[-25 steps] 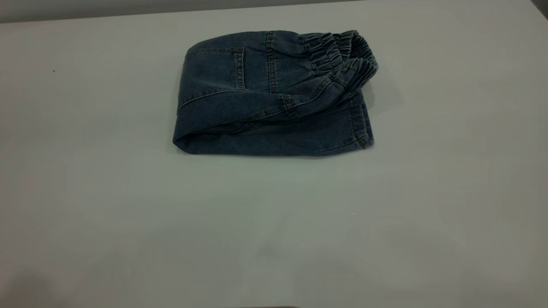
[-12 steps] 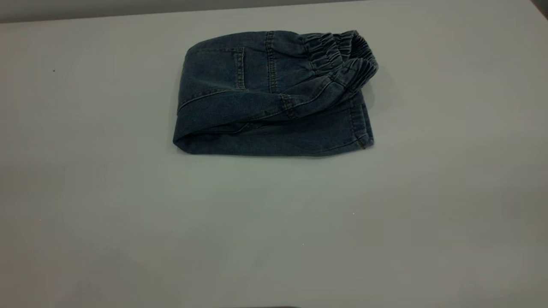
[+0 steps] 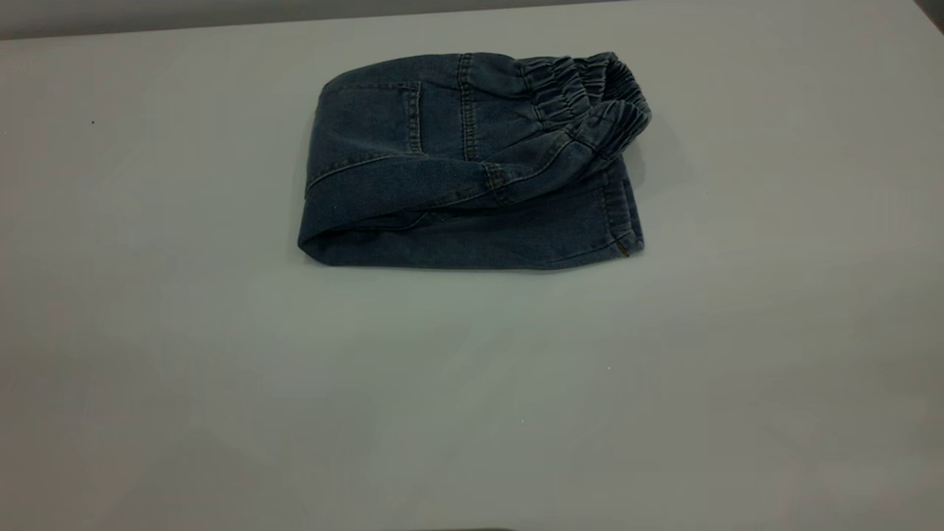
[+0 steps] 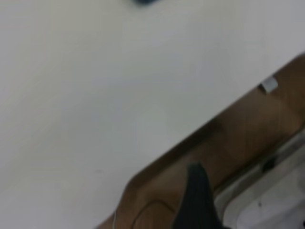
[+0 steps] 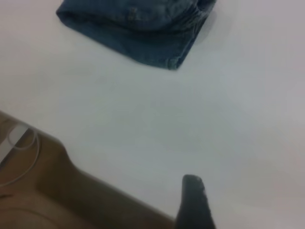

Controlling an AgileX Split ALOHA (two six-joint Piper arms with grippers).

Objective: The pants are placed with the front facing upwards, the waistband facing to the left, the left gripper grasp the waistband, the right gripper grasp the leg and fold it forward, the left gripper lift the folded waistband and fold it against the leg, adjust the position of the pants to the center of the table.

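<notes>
The blue denim pants [image 3: 472,162] lie folded into a compact bundle on the far middle of the white table [image 3: 472,383]. The gathered waistband [image 3: 590,103] is on top at the bundle's right end, above the leg cuffs [image 3: 623,221]. Neither gripper appears in the exterior view. In the right wrist view the pants [image 5: 138,28] are far off, and a dark part of the right gripper [image 5: 193,202] hangs over bare table near its edge. The left gripper [image 4: 198,200] shows as a dark shape beyond the table's edge, with a sliver of the pants [image 4: 143,2] far away.
The table edge [image 4: 200,133] runs across the left wrist view, with brown floor [image 4: 248,129] and a pale base [image 4: 267,200] beyond it. In the right wrist view a white cable [image 5: 21,143] lies on brown floor past the table's edge [image 5: 71,162].
The pants have not moved. A faint shadow at the table's near left corner has faded.
</notes>
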